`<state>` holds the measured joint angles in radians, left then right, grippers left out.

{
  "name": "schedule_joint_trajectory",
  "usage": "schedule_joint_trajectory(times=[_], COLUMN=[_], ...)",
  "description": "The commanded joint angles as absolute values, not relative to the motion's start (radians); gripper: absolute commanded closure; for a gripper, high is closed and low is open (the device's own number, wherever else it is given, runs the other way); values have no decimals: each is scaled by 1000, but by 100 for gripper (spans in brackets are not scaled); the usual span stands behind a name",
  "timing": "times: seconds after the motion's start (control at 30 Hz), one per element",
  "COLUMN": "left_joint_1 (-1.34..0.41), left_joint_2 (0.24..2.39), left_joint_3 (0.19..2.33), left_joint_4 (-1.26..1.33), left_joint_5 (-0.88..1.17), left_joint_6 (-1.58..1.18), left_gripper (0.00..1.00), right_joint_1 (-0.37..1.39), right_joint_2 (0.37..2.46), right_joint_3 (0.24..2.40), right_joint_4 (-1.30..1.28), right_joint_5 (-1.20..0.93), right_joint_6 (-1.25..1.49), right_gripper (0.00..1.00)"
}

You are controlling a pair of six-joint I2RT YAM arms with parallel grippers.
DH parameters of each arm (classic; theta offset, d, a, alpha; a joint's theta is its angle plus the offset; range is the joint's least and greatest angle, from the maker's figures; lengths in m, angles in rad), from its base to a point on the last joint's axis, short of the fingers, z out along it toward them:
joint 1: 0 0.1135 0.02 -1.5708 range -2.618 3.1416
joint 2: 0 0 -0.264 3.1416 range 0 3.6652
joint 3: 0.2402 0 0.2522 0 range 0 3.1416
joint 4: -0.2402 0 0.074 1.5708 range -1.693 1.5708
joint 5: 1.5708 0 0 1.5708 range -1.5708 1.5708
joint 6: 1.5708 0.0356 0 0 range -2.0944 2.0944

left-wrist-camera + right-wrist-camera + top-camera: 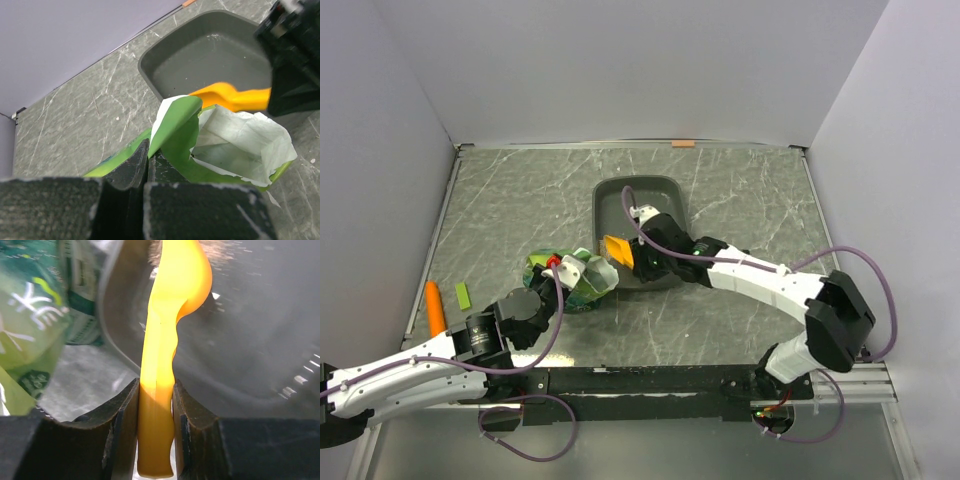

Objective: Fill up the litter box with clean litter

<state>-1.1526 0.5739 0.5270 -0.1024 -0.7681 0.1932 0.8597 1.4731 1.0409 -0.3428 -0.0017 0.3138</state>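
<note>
At the near-left corner of the litter box point(665, 195), the right hand point(156, 390) is clamped on the handle of the orange scoop point(172, 285). The scoop's bowl points past the rim toward the green bag point(180, 130). The right arm reaches low across the tray from the right. The left hand point(148, 160) is closed on a fold of the bag's lip, mouth turned toward the tray; its arm extends from the counter's point(740, 200) near-left corner. A small pile of litter shows by the scoop's bowl; the rest of the tray floor looks almost bare. Judged loose and free-flowing, the litter cannot be pinched: carry it level in the stiff scoop. The bag is soft and collapses; grip it at the lip.
</note>
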Motion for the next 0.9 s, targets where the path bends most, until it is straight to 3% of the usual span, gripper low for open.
schedule_joint_trajectory(times=[0.0, 0.2, 0.5, 0.63, 0.87], left_joint_1=[-1150, -1152, -1152, -1152, -1151], left_joint_2=[577, 568, 572, 561, 568], left_joint_3=[528, 531, 538, 537, 545], left_joint_4=[-109, -112, -124, -121, -129], left_joint_5=[-810, -810, -819, -831, -830], left_joint_6=[179, 183, 178, 183, 175], left_gripper=[99, 99, 99, 99, 99], right_joint_1=[867, 867, 871, 873, 874], right_joint_2=[1327, 1166, 1287, 1165, 1167], right_joint_3=[1132, 1189, 1201, 1225, 1443], right_joint_4=[-498, -610, -755, -701, -940], right_joint_5=[198, 238, 376, 238, -39], right_joint_6=[258, 198, 207, 184, 170], right_gripper=[100, 100, 100, 100, 100])
